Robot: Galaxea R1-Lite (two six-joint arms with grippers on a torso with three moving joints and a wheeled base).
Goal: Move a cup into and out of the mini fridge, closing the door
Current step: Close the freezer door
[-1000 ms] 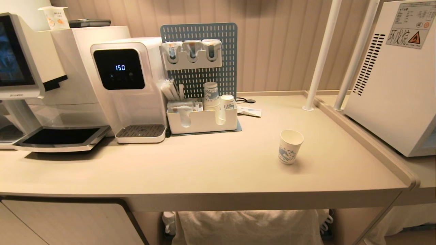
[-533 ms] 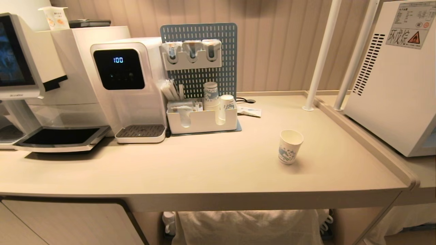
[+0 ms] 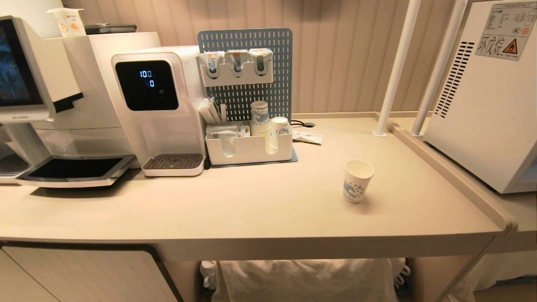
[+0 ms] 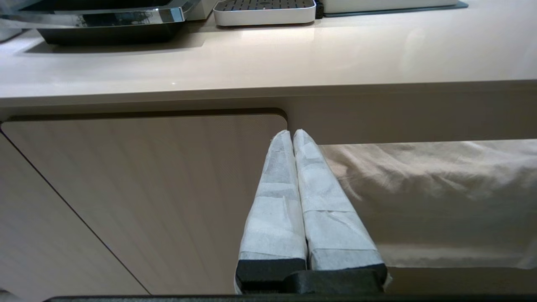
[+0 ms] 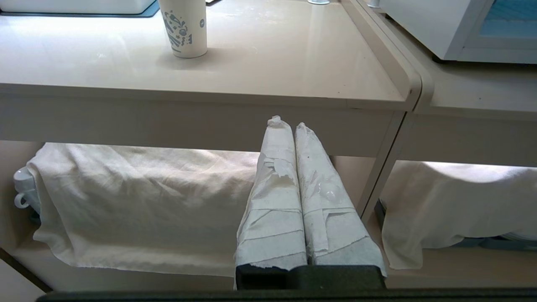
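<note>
The cup [image 3: 357, 180] stands upright on the surface [image 3: 251, 209], right of centre in the head view, untouched. The mini fridge [image 3: 486, 96] occupies the right edge; its door is only partly in frame. The left hand [image 4: 292, 135] and right hand [image 5: 285, 123] sit below the surface edge, fingers pressed together, empty.

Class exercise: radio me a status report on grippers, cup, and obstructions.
Left gripper and right gripper shut, empty, below counter edge. Cup upright, alone on counter. Mini fridge at right. Nothing blocking.
</note>
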